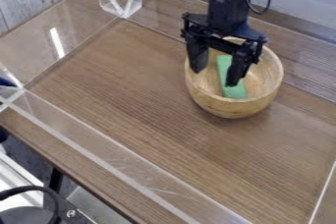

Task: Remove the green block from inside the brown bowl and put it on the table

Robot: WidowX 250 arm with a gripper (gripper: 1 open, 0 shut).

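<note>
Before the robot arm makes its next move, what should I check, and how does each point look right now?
1. Green block inside the bowl: ok.
2. Bowl standing upright on the table: ok.
3. End effector open: ok.
4. End effector over the bowl: ok.
5. Block squarely between the two fingers: cannot tell from this one angle.
6. Block out on the table: not ok, it is in the bowl.
</note>
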